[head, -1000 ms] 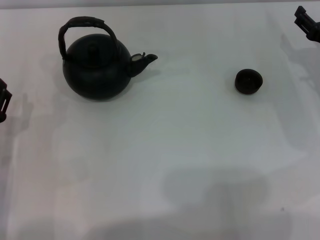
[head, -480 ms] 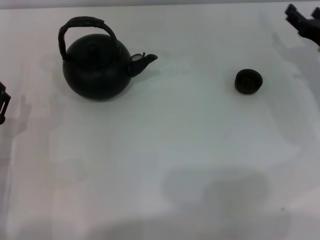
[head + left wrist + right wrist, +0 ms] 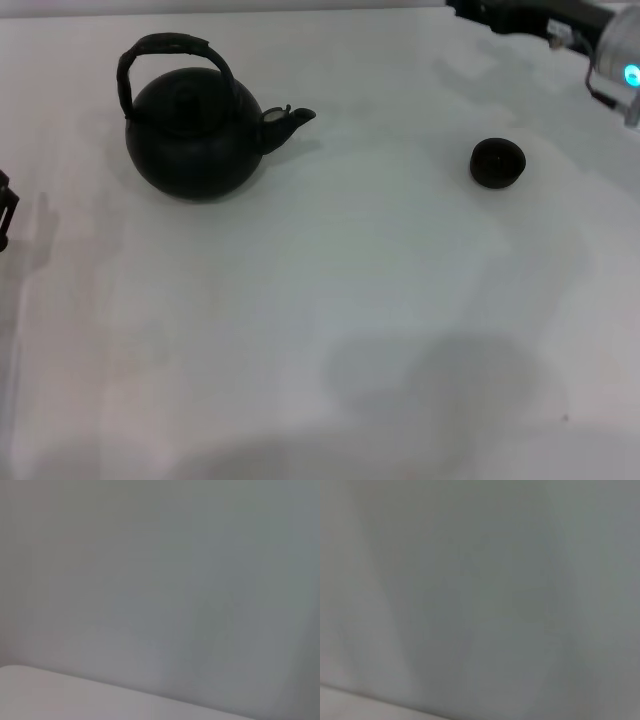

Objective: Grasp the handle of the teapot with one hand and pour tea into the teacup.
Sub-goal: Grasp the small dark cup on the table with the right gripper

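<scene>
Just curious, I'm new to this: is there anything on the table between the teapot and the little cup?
Nothing. In the head view, only bare white table lies between the teapot and the teacup.

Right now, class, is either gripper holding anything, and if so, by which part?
Nothing is held. The teapot stands alone, its handle free, and the teacup sits untouched. The left gripper is at the table's edge; the right arm reaches in far beyond the teacup.
</scene>
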{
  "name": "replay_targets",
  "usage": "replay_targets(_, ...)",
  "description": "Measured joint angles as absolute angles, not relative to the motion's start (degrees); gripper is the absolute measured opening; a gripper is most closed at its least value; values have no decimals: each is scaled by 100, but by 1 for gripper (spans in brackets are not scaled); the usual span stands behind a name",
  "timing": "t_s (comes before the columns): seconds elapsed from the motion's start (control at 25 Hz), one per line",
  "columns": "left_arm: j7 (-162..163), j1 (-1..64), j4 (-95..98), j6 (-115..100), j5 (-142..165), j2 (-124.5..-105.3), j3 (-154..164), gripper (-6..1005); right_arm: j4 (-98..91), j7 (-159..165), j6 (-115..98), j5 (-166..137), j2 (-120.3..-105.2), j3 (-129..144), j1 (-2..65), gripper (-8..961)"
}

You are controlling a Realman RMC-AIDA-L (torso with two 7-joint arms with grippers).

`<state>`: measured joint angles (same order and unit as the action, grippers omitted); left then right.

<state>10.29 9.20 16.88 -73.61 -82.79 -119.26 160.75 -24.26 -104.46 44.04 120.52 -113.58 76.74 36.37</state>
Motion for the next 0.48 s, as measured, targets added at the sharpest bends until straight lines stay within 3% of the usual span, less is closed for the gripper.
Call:
replay_targets(0.28, 1029, 869, 1688, -7379, -8279, -11927, 16075, 848, -3345, -8466, 4976, 9362, -11004, 7670, 4074, 855)
replay_targets(0.48, 1029, 860, 1687, -7382, -8279, -11921, 16075, 848, -3952, -7603, 5398, 7914, -10990, 7665, 4174, 855)
